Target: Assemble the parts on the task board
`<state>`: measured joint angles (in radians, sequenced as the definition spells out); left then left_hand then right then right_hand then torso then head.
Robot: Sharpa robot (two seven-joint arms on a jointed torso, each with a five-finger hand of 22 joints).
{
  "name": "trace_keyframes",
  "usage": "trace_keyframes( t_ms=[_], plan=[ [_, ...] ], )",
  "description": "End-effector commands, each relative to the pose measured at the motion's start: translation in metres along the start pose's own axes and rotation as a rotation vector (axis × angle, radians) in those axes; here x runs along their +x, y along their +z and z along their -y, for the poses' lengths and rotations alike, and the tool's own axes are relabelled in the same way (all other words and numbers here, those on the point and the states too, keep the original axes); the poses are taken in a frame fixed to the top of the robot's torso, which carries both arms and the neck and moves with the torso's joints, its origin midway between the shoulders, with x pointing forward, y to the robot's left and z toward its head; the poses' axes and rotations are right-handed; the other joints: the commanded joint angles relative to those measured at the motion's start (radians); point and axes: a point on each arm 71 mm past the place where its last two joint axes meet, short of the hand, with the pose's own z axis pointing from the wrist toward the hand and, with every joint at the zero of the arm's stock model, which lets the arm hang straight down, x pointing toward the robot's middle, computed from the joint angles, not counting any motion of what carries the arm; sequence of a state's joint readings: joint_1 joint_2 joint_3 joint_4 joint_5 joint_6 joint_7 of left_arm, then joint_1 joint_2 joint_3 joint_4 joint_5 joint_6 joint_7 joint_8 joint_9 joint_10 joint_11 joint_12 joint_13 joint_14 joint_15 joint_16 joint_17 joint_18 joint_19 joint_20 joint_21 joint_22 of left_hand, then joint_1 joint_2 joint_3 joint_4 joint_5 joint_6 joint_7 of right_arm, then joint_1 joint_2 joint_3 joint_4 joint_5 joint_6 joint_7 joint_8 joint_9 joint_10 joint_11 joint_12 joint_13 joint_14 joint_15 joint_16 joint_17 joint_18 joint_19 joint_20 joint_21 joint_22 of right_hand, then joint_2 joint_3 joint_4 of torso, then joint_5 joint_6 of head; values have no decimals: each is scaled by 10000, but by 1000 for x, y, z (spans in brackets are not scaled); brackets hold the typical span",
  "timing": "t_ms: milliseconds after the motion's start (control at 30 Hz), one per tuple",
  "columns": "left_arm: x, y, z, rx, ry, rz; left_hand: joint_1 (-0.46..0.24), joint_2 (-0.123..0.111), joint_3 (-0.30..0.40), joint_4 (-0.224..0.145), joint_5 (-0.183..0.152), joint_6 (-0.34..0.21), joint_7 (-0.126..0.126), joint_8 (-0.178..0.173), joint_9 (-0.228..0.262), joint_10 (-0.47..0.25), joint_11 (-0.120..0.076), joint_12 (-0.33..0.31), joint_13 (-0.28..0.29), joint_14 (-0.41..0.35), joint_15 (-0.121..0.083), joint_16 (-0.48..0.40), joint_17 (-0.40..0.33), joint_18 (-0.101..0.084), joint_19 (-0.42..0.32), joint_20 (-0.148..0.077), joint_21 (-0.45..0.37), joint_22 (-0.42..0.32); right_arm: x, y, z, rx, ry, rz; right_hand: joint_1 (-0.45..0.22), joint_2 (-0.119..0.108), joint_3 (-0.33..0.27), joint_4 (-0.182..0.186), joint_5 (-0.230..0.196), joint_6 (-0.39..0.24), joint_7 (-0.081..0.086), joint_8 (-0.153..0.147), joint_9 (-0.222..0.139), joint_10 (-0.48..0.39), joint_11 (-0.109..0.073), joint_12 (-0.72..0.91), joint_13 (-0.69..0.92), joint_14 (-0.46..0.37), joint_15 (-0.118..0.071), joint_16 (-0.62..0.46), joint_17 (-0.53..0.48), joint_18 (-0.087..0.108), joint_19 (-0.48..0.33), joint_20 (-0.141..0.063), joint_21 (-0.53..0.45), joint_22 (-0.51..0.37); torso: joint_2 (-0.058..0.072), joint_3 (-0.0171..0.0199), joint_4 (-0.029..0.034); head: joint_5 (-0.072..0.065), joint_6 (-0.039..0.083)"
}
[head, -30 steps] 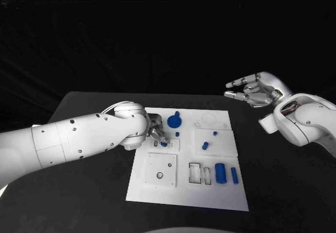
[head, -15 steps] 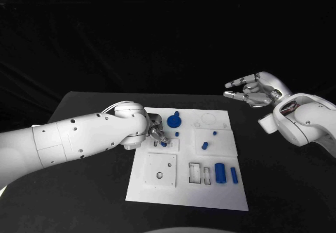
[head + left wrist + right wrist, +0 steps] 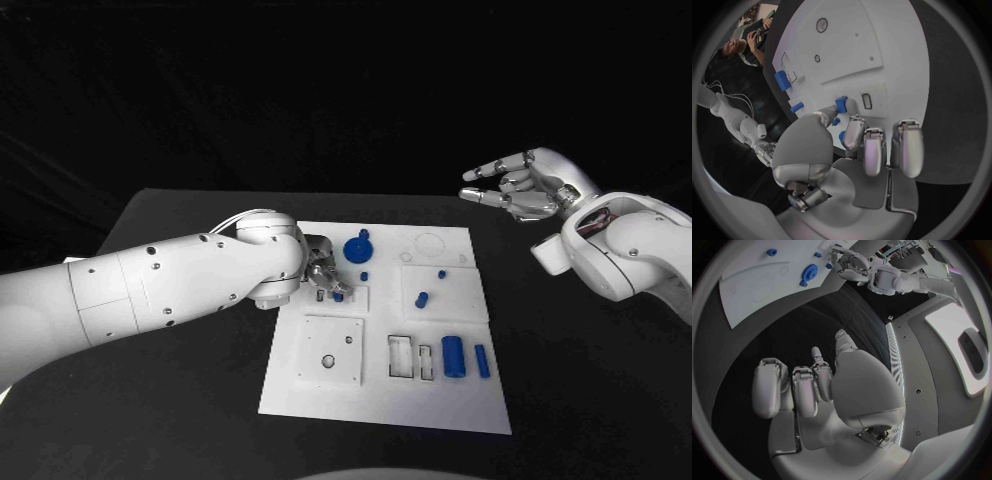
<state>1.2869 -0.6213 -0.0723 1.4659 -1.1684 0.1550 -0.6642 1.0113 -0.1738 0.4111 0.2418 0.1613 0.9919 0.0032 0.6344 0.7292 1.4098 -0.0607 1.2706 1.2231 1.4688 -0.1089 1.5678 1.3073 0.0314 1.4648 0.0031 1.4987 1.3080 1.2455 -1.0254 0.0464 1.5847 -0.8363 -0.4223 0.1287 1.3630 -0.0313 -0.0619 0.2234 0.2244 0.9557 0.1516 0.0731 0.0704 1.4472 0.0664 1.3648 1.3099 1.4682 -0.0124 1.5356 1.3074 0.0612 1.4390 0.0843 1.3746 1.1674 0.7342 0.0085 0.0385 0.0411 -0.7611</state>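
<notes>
A: How far along is it?

B: Early, I'd judge. Most blue parts lie loose on the task board [image 3: 433, 400]: a gear-like disc [image 3: 358, 247] near its far edge, a fat cylinder [image 3: 453, 357] and a slimmer bar [image 3: 482, 361] side by side near the front right, a short peg [image 3: 423, 298] mid-board. The two rectangular slots [image 3: 401, 357] beside the cylinder look unfilled, as do the round holes in the square plate [image 3: 330, 352] at the front left.

A: And the robot hands?

B: The left robot hand [image 3: 320, 272] is down at the board's left side, pinching a small blue part [image 3: 841, 104] between thumb and a fingertip, just beside a narrow slot. Whether it is seated, I cannot tell. The right robot hand [image 3: 521, 184] hovers off the board, above the table [image 3: 188, 230], fingers loosely apart, holding nothing.

A: The board itself?

B: A flat white plate with raised panels, lying square in the middle of the table
</notes>
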Motion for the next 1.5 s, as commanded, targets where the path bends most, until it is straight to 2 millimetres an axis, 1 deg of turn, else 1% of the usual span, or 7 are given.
trace_keyframes(
  t_ms=[33, 733, 800, 933, 967, 1033, 1500],
  plan=[
    [3, 1, -1, -60, 54, -197, -112, 15, -368, 170, 12, 41, 21, 36, 36, 72, -5, 76, 31, 1020, -70, 30, 2634, -75, 714, -90, 54, 1543, 1, 0, -1, -118, -33, -139, -122, -27, -59, 7, 36, 73, 4, 20, 0, -72, -15, -37, 1131, 866, -15, -62, 2000, 163, -53, 10, -59, -13, -2, -8, -3, 4, 4],
    [-4, -8, -2, 161, -592, 115, -203, 294, -2222, 487, 11, -17, -9, 110, 188, 39, -32, 14, -24, 1020, -102, 30, 2634, -60, 696, -125, 3, 1494, 1, 0, 2, -42, -23, -167, -221, -8, -131, 46, 51, 69, 4, 17, 0, -96, -15, -74, 1102, 848, -15, -110, 1932, 180, -87, 10, -116, -111, -2, -16, -3, -44, 25],
    [-9, -13, -4, 247, -871, 109, -208, 313, -2518, 487, 15, -133, 24, 85, 200, -56, -4, -110, -161, 1020, -85, 30, 2634, -31, 653, -115, -85, 1365, 1, 0, 3, -22, -26, -165, -221, -8, -131, 46, 51, 69, 4, 17, 0, -96, -15, -74, 1102, 848, -15, -110, 1932, 180, -87, 10, -116, -111, -7, -13, -1, -47, 15],
    [-24, -19, -11, 245, -1345, 54, 315, 410, -3006, 474, -471, -626, 220, -207, 75, -387, 161, -463, -542, 1020, 41, 30, 2634, 53, 505, -20, -365, 969, 1, 1, 5, 23, -25, -162, -225, -7, -133, 47, 51, 69, 4, 17, 0, -95, -15, -73, 1103, 848, -15, -111, 1931, 180, -87, 10, -117, -112, -19, -6, 8, -67, 85],
    [-29, -19, -15, 240, -1627, -46, 438, 472, -3206, 478, -465, -744, 297, -338, -26, -482, 227, -544, -635, 1020, 99, 30, 2634, 76, 464, 32, -445, 861, 1, 1, 6, 42, -18, -163, -239, -2, -142, 54, 53, 68, 4, 17, 0, -92, -15, -67, 1106, 847, -15, -113, 1928, 181, -88, 9, -120, -115, -24, -7, 19, -72, 239],
    [-36, -20, -20, 231, -1879, -184, 553, 549, -3345, 473, -426, -790, 344, -430, -117, -518, 270, -557, -662, 1020, 138, 30, 2634, 86, 451, 72, -477, 824, 2, 1, 7, 65, -11, -170, -239, -2, -142, 54, 53, 68, 4, 17, 0, -92, -15, -67, 1106, 847, -15, -113, 1928, 181, -88, 9, -120, -115, -19, 2, 16, -85, 309],
    [-81, -9, -49, -479, -2236, -168, 862, 727, -3982, 489, -396, -867, 488, -855, -622, -585, 395, -569, -738, 1020, 248, 30, 2634, 106, 433, 190, -553, 750, 3, 2, 10, 142, 15, -203, -245, 1, -147, 56, 53, 68, 4, 16, 0, -91, -15, -66, 1106, 847, -15, -115, 1925, 180, -87, 9, -119, -111, 18, -26, 0, -15, 262]
  ],
)
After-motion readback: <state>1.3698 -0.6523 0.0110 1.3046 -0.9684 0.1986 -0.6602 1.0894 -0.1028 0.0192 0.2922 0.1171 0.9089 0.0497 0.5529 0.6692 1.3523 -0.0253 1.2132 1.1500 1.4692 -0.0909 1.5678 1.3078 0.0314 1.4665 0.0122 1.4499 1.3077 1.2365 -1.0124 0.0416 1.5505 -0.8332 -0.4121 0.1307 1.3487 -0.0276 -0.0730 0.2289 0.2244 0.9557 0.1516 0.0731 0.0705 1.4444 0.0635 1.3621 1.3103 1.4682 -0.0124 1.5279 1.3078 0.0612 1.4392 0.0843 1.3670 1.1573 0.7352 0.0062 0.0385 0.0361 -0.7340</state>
